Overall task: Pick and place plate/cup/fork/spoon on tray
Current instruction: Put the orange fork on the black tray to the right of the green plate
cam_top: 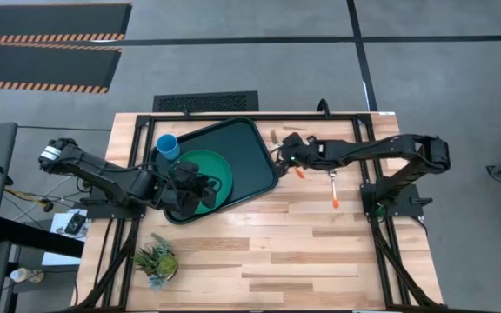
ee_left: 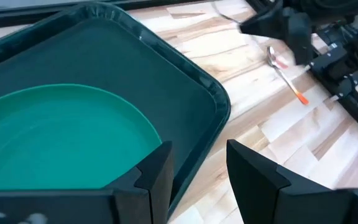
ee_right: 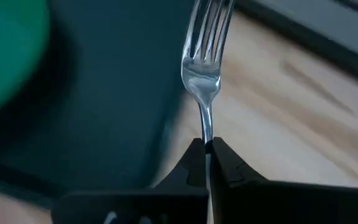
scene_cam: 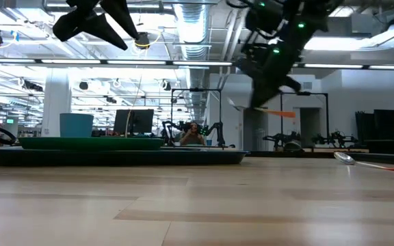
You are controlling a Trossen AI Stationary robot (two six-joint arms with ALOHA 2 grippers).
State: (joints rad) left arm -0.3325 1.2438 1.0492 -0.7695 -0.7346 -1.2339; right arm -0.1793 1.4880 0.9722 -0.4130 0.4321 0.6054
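The dark tray (cam_top: pixel 255 143) lies at the table's far left with the green plate (cam_top: pixel 205 165) flat on it. The blue cup (cam_top: pixel 168 145) stands at the tray's far left corner. My right gripper (cam_top: pixel 283 157) is shut on the fork (ee_right: pixel 202 59) above the tray's right edge. The spoon (cam_top: pixel 332 185) lies flat on the table to the right of the tray. My left gripper (ee_left: pixel 197 165) hangs open and empty over the plate's near right edge. My right gripper pinches the fork's thin silver neck (ee_right: pixel 207 134) between its two fingertips, just behind the tined head. The fingers come from the table's right and lie along the fork. The fork is lifted clear and about level, tines toward the tray and orange handle (scene_cam: pixel 280 113) trailing behind.
A small spiky green plant (cam_top: pixel 156 259) stands at the table's near left. Bare wood lies across the near half of the table. The tray has bare floor (ee_left: pixel 160 68) right of the plate.
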